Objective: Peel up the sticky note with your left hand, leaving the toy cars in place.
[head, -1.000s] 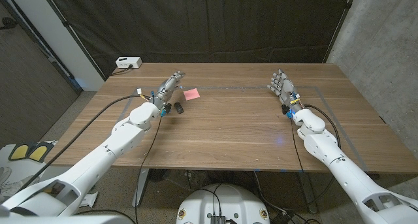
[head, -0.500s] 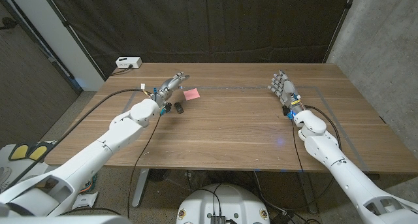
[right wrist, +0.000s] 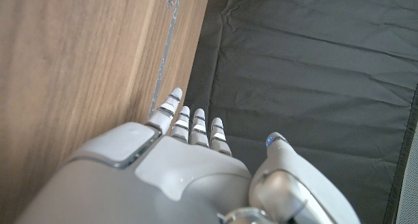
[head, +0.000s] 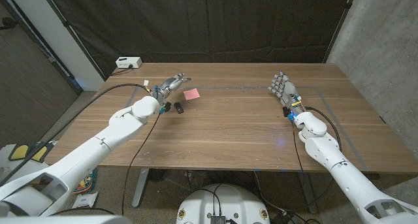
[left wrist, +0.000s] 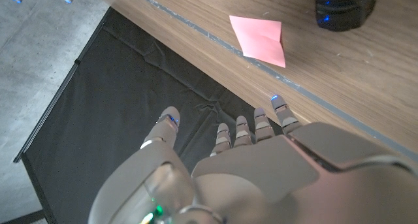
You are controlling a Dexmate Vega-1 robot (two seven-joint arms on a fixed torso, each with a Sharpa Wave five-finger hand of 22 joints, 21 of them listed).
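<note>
Clearly, the left hand (head: 171, 83) hovers near the surface's (head: 235, 129) far-left part with fingers (left wrist: 261, 126) extended and slightly apart, holding nothing and touching nothing. Just beside it lies the pink sticky note (head: 191, 93), flat on the wood, with one dark toy car (head: 174, 108) near its left-front side. Over by the far-right edge, the right hand (head: 283, 89) stands empty, fingers straight and spread.

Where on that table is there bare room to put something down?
The wide wood between the note and the right hand is bare, as is the near half. It is crowded by the left hand, around the note and toy car.
</note>
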